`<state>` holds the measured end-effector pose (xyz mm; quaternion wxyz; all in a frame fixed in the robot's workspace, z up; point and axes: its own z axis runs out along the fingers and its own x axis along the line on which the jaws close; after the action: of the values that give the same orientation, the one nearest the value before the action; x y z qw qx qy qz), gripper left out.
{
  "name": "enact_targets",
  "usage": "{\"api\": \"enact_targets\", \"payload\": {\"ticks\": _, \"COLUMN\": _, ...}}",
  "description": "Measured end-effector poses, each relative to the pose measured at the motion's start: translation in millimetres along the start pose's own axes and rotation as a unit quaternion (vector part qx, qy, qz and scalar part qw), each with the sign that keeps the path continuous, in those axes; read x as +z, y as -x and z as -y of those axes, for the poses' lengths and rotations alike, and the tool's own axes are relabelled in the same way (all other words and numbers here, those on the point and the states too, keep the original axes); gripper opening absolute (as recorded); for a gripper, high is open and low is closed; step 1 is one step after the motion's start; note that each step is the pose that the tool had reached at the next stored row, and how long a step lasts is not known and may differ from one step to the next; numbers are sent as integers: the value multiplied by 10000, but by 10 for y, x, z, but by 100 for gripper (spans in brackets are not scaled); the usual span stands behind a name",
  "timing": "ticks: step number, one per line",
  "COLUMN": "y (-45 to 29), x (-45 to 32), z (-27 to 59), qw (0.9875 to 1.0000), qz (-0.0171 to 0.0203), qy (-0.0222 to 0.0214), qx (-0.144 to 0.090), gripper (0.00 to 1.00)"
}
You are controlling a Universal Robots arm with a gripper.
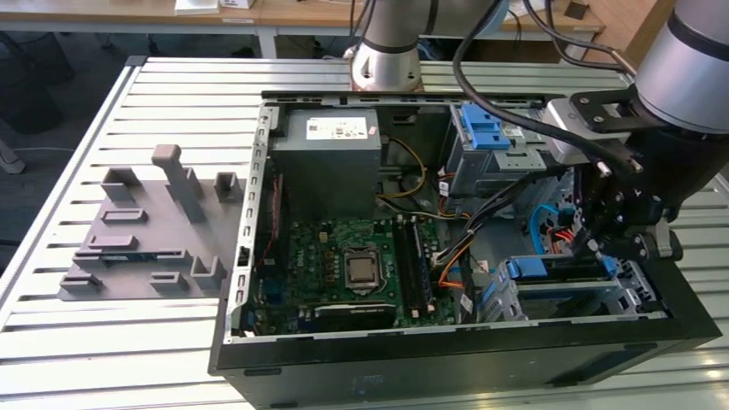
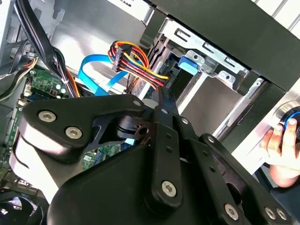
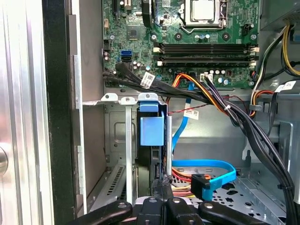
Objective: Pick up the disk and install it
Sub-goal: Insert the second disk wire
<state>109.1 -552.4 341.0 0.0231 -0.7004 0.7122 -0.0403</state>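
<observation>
Already inside – disk [image 3: 152,129] in cage [image 3: 108,99]

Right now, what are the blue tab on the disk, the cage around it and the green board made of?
The blue tab looks like matte plastic: solid colour, soft molded edges. The cage looks like bare sheet metal: grey, shiny, with punched holes. The green board looks like a lacquered circuit board, probably fiberglass, covered in small soldered parts.

Bright, even light; soft shadows inside the case [image 1: 456,359], sharp focus
</observation>
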Motion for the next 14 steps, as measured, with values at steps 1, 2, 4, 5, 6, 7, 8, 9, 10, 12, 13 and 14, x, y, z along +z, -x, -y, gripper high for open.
{"api": "enact_targets", "payload": {"ticks": 1, "y": 0, "x": -6, "z": 1, "qw": 10000, "qz": 0, "qy": 0, "qx": 0, "gripper": 11}}
{"api": "enact_targets", "payload": {"ticks": 2, "y": 1, "x": -13, "z": 1, "qw": 10000, "qz": 1, "qy": 0, "qx": 0, "gripper": 11}}
{"api": "enact_targets", "payload": {"ticks": 4, "y": 1, "x": -26, "z": 2, "qw": 10000, "qz": 1, "qy": 0, "qx": 0, "gripper": 11}}
{"api": "enact_targets", "payload": {"ticks": 5, "y": 1, "x": -30, "z": 3, "qw": 10000, "qz": 1, "qy": 0, "qx": 0, "gripper": 11}}
{"api": "enact_targets", "payload": {"ticks": 6, "y": 1, "x": -35, "z": 3, "qw": 10000, "qz": 1, "qy": 0, "qx": 0, "gripper": 11}}
{"api": "enact_targets", "payload": {"ticks": 7, "y": 1, "x": -39, "z": 2, "qw": 10000, "qz": 1, "qy": 0, "qx": 0, "gripper": 11}}
{"api": "enact_targets", "payload": {"ticks": 8, "y": 1, "x": -39, "z": -5, "qw": 10000, "qz": 2, "qy": 0, "qx": 1, "gripper": 11}}
{"api": "enact_targets", "payload": {"ticks": 9, "y": 1, "x": -41, "z": -14, "qw": 10000, "qz": 2, "qy": -1, "qx": 1, "gripper": 11}}
{"api": "enact_targets", "payload": {"ticks": 10, "y": 1, "x": -44, "z": -30, "qw": 10000, "qz": 0, "qy": -3, "qx": 0, "gripper": 11}}
{"api": "enact_targets", "payload": {"ticks": 12, "y": -1, "x": -48, "z": -81, "qw": 10000, "qz": 1, "qy": -11, "qx": 1, "gripper": 11}}
{"api": "enact_targets", "payload": {"ticks": 13, "y": -1, "x": -49, "z": -99, "qw": 10000, "qz": 1, "qy": -12, "qx": 1, "gripper": 11}}
{"api": "enact_targets", "payload": {"ticks": 14, "y": -2, "x": -50, "z": -112, "qw": 10000, "qz": 1, "qy": -13, "qx": 1, "gripper": 11}}
